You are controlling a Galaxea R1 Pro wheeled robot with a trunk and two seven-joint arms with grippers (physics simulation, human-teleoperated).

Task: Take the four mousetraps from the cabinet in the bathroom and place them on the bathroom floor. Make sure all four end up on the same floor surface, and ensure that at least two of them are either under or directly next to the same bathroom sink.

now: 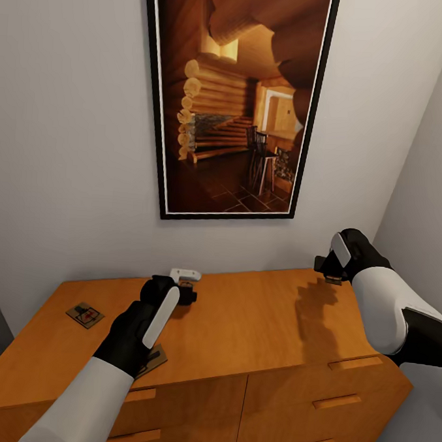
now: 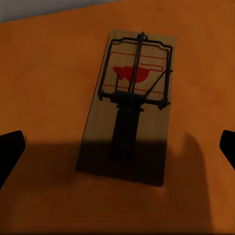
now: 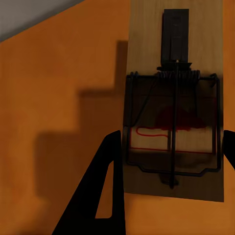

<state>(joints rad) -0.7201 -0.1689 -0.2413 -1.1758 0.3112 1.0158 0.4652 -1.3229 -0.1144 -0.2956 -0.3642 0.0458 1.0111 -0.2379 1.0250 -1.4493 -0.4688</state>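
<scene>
The orange-brown cabinet (image 1: 254, 321) stands against the wall. One mousetrap (image 1: 84, 315) lies on its top at the left. A second mousetrap (image 1: 155, 359) peeks out from under my left forearm near the front edge. My left gripper (image 1: 187, 291) hovers low over the middle of the top. It is open, its fingers wide on either side of a third mousetrap (image 2: 129, 98) lying flat. Above the back right corner, my right gripper (image 1: 332, 272) is shut on a fourth mousetrap (image 3: 176, 112), which is held clear of the wood and casts a shadow.
A large framed picture (image 1: 238, 98) hangs on the grey wall behind the cabinet. A side wall (image 1: 425, 194) closes in on the right. Drawer fronts with slim bar handles (image 1: 335, 401) face me below the top.
</scene>
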